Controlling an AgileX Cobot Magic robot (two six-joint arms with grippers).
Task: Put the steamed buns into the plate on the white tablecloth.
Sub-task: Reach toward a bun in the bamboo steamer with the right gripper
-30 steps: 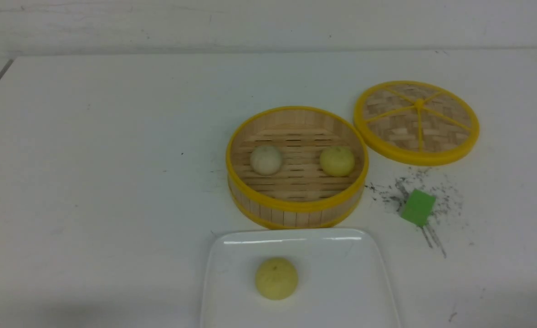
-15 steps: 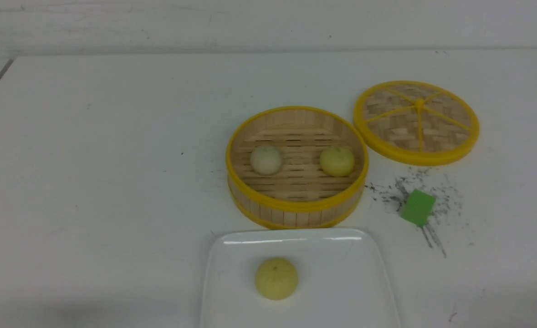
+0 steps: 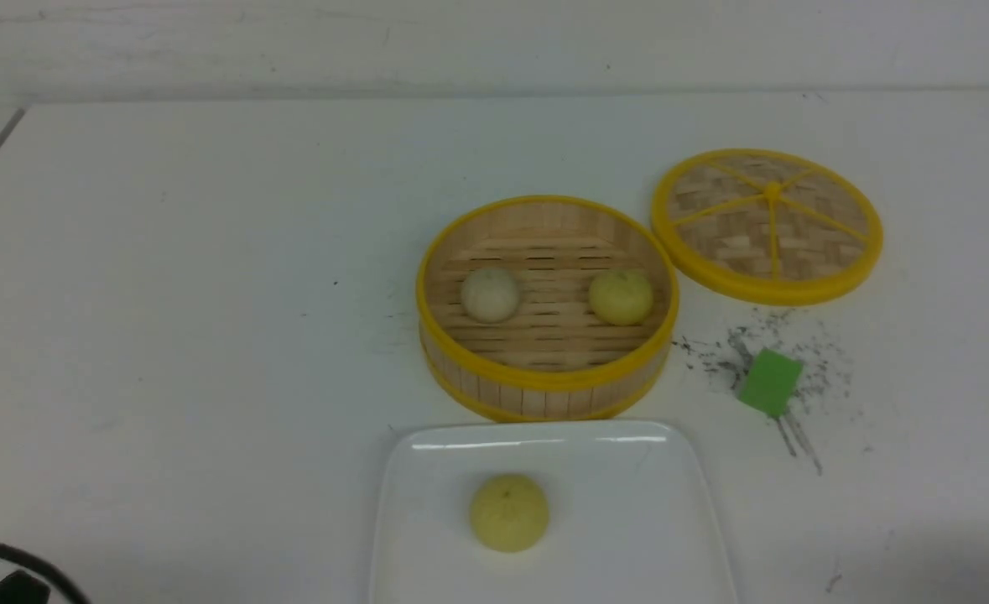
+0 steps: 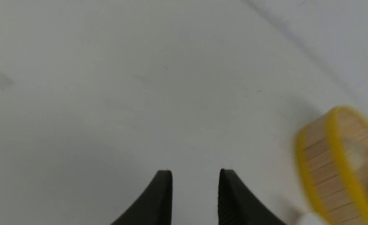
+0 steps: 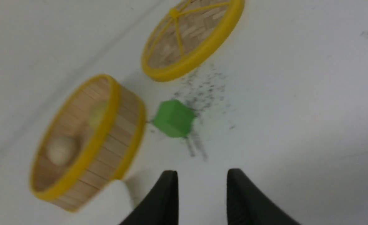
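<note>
One pale yellow steamed bun (image 3: 508, 512) lies in the white square plate (image 3: 645, 537) at the near edge of the white tablecloth (image 3: 167, 294). An off-white bun (image 3: 490, 294) and a second pale yellow bun (image 3: 621, 295) sit in the open bamboo steamer (image 3: 544, 382) just behind the plate. My left gripper (image 4: 195, 175) is open and empty over bare cloth, with the steamer (image 4: 333, 162) off to its side. My right gripper (image 5: 202, 175) is open and empty near the plate corner (image 5: 109, 200). The right wrist view also shows the off-white bun (image 5: 60, 150) in the steamer (image 5: 109, 147).
The woven steamer lid (image 3: 768, 225) lies flat at the back right. A green block (image 3: 769, 382) sits among dark scuff marks right of the steamer and also shows in the right wrist view (image 5: 174, 118). A dark part of my left arm (image 3: 7, 583) shows at the near left corner.
A dark part of my left arm has come into the near left corner of the front view. The buns, plate, steamer and lid have not moved.
</note>
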